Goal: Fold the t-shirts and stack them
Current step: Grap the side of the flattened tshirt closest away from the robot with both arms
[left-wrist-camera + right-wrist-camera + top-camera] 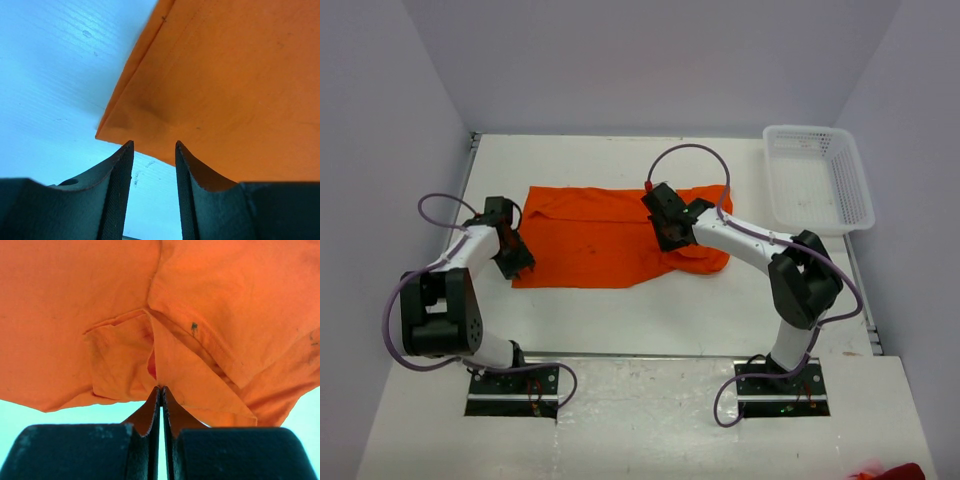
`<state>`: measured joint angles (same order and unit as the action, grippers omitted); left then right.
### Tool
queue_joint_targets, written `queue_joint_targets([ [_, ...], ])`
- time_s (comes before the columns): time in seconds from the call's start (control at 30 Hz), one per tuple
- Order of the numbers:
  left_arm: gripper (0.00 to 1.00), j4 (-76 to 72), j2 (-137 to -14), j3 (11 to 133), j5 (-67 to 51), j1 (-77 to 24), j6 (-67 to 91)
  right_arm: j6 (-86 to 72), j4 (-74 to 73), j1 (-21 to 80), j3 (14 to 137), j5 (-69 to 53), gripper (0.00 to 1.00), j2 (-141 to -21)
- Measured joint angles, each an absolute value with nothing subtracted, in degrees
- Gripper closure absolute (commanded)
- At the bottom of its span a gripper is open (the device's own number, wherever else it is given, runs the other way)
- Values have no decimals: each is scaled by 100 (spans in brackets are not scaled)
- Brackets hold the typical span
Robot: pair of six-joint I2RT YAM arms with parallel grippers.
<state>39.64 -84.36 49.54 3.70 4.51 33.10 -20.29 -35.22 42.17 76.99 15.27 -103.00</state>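
Observation:
A bright orange t-shirt (pixel 590 240) lies on the white table, flat on its left side and bunched at its right end. My right gripper (pixel 665 235) is over the right part of the shirt. In the right wrist view this gripper (pixel 161 387) is shut, its tips pinching a raised fold of the t-shirt (pixel 75 315). My left gripper (pixel 520 262) is at the shirt's near-left corner. In the left wrist view that gripper (pixel 154 144) stands open with the t-shirt's edge between its fingertips, and the corner of the t-shirt (pixel 225 75) lies just past the tips.
A white plastic basket (pixel 817 180) stands at the far right corner of the table. A scrap of orange-red cloth (pixel 890 472) shows at the bottom right edge of the top view. Grey walls close in the table at the back and sides.

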Motion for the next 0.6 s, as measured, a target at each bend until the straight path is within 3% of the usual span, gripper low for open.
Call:
queue_joint_targets([
  [0.6,57,4150,-8726,4954,604,980,3157,-2029,-3503,4233,7673,1527,100,-10252],
])
